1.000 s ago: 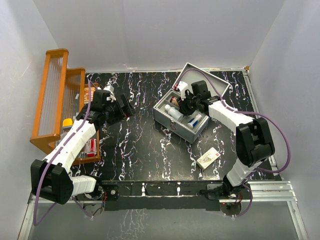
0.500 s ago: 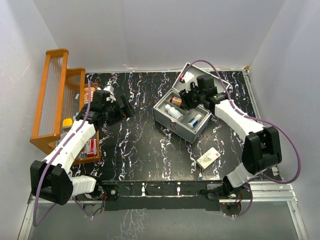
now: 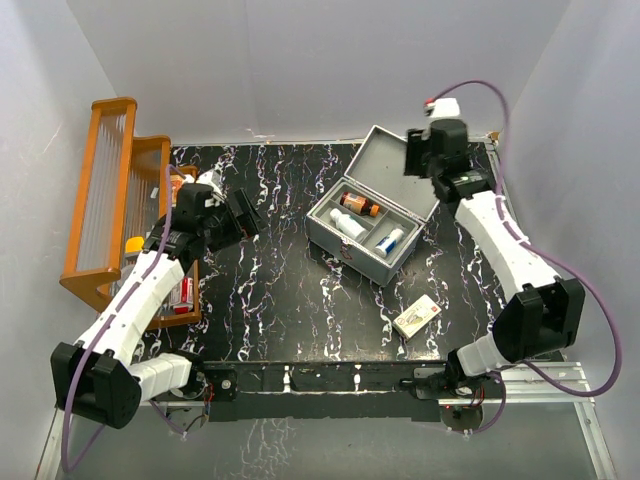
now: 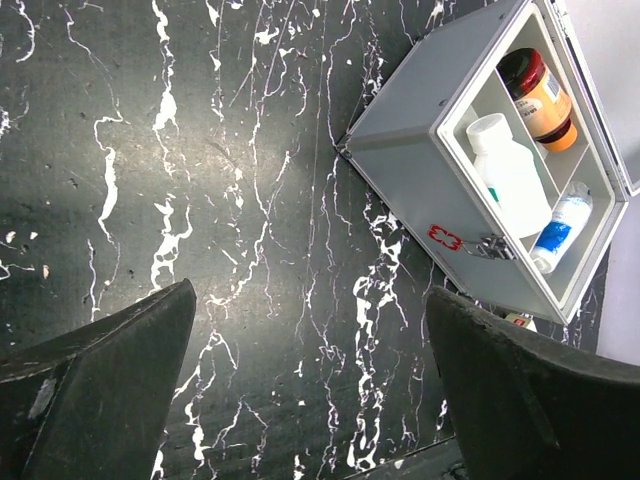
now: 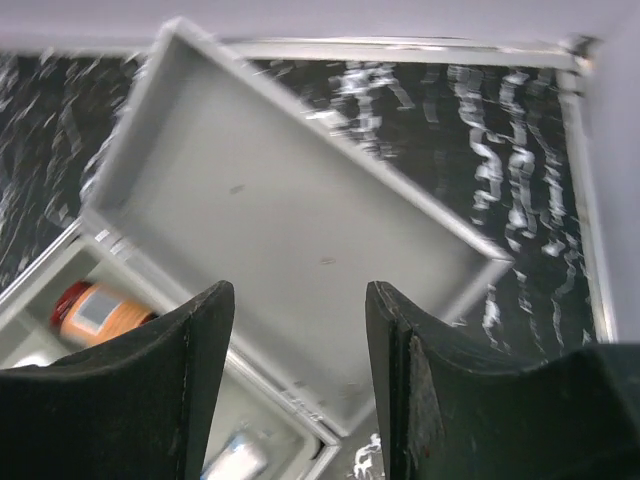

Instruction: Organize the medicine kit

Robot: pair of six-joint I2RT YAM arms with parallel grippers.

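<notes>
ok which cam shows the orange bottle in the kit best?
Left wrist: the orange bottle is large, sharp and unobstructed in the medicine kit. Top external shows it whole but small. Right wrist catches it blurred, low on the left.

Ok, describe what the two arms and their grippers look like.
The left arm and right arm have white link shells with black joint housings and bases. A purple cable loops loosely along each. The left gripper and right gripper each carry two broad matte-black fingers. No markings can be made out.
</notes>
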